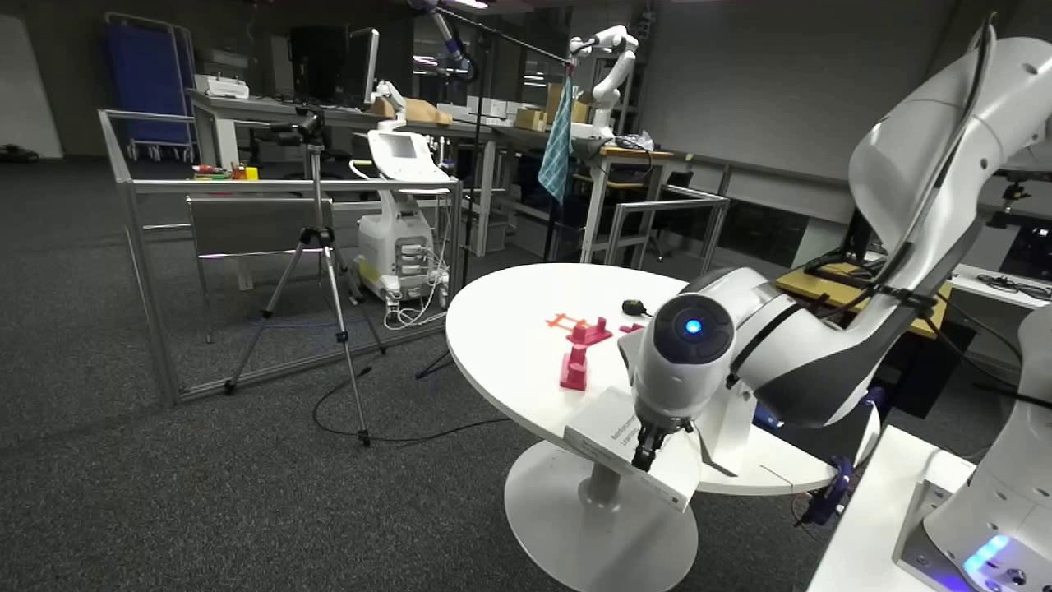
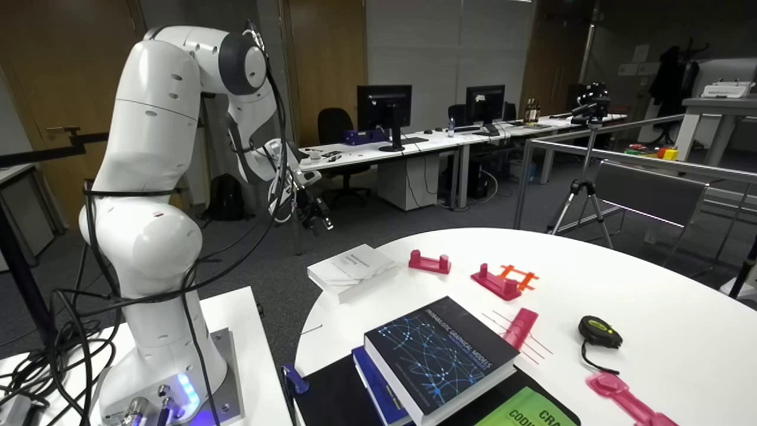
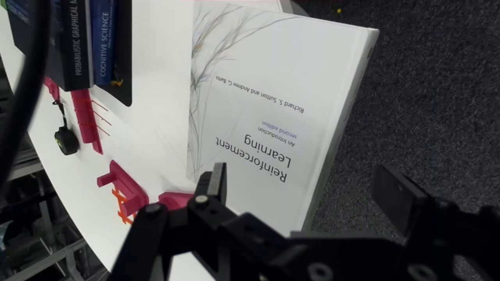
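Currently, the pincer (image 3: 300, 173) is being held wide, empty; the book (image 3: 254, 105) is being supported lengthwise along the table (image 1: 526, 300) rim, spine outward.

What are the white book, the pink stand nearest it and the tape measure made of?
White book: card or paper cover, smooth, maybe laminated; printed lettering and artwork show.
Pink stand: probably plastic, fairly matte; one even colour throughout.
Tape measure: dark casing, likely plastic or rubber; dull surface, yellow-green marking.

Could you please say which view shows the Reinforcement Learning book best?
The wrist view: the book looms large, title legible though upside down. Both exterior views show it smaller; in an exterior view the claw covers part.
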### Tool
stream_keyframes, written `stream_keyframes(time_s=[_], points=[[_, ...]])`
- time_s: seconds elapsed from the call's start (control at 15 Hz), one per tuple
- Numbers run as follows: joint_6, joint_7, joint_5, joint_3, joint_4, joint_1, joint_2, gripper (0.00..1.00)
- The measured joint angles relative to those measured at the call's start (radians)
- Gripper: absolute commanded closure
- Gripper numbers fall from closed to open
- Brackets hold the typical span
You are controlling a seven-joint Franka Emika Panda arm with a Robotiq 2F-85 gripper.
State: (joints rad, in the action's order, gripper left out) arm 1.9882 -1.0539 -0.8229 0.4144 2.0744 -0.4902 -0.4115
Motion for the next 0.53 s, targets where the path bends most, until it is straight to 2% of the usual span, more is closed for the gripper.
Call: stream_keyframes(time_s=[0.53], points=[[-0.060, -0.059, -0.036, -0.133, -0.163, -0.152, -0.192, 0.00]])
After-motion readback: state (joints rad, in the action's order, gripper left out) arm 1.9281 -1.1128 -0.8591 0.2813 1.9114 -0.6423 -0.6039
